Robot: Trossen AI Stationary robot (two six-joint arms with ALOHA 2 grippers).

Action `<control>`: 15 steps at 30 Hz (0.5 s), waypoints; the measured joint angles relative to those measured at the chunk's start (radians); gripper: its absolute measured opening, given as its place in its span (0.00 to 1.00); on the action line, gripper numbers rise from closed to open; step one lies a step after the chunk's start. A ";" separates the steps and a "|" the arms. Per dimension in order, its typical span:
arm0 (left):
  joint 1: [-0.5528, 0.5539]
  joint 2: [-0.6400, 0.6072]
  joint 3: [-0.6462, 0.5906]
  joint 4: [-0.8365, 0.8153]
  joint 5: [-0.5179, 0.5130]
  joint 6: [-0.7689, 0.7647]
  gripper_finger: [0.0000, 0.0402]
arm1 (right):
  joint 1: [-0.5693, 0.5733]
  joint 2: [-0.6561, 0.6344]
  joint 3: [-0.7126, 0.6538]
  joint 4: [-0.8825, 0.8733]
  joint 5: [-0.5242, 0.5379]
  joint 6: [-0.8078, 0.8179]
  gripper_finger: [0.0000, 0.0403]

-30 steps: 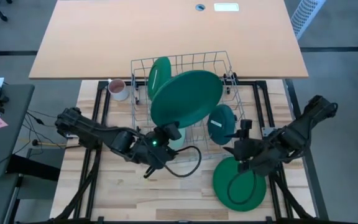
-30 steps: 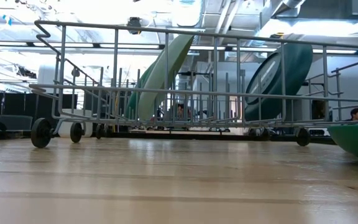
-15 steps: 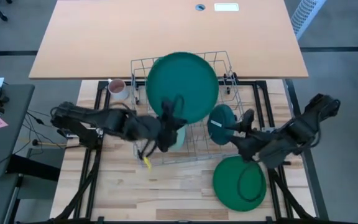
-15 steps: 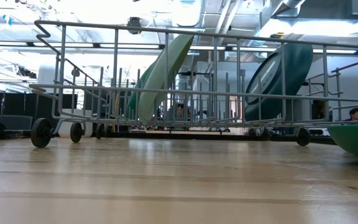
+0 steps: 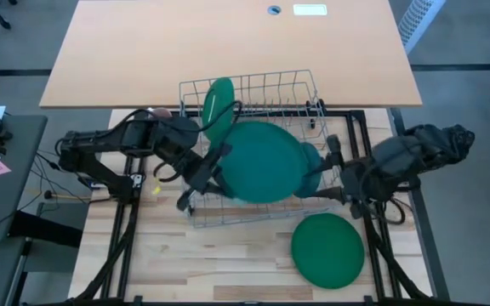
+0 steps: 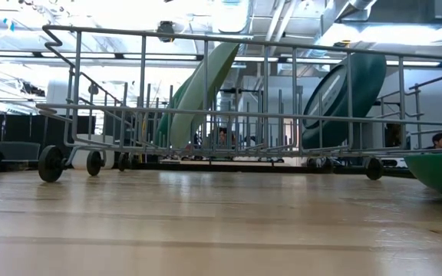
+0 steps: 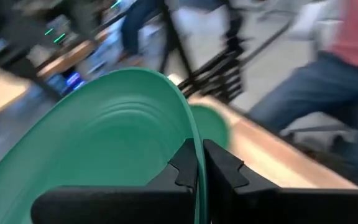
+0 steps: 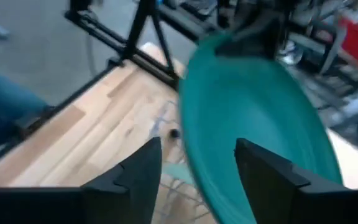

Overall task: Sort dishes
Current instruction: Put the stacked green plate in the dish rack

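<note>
A large dark green plate [image 5: 262, 161] hangs over the wire rack [image 5: 266, 85], with my left gripper [image 5: 207, 166] shut on its left rim. My right gripper [image 5: 328, 168] stands open at the plate's right rim, which shows between its fingers in the right wrist view [image 8: 194, 168]. A medium green plate [image 5: 218, 102] stands on edge in the rack's far left slots. A teal plate [image 5: 315, 155] is mostly hidden behind the held plate. Another large green plate [image 5: 327, 249] lies flat on the table. My left gripper pinches the large plate's rim [image 7: 191, 140] between its two fingers, one on each face. The fingers come roughly level from the table's left. The plate is lifted clear above the rack, tilted. My right gripper: I cannot tell whether its open fingers [image 8: 263, 171] touch the plate's rim [image 8: 207, 186].
The rack stands on small wheels [image 6: 50, 162] at the middle of the wooden table [image 5: 228, 272]. A pinkish mug [image 5: 155, 111] peeks out behind my left arm. A person in jeans [image 7: 316, 93] stands beyond the table. Free tabletop lies near the front edge, left of the flat plate.
My left gripper has risen, swung toward the near edge and rolled. The plate it holds has turned from slanted through face-up to lying flatter, now over the rack's near half. My right gripper has risen from above the flat plate and gone toward the held plate's right rim.
</note>
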 joint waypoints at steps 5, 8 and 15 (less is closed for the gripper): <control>0.000 0.000 0.000 0.049 0.083 -0.042 0.01 | -0.031 -0.001 0.001 -0.037 -0.062 -0.086 0.59; 0.008 0.001 0.000 0.115 0.065 -0.252 0.01 | 0.019 0.000 0.001 -0.018 -0.015 -0.124 0.59; -0.020 0.033 -0.002 0.109 0.092 -0.357 0.01 | 0.056 0.003 0.001 -0.014 0.068 0.008 0.59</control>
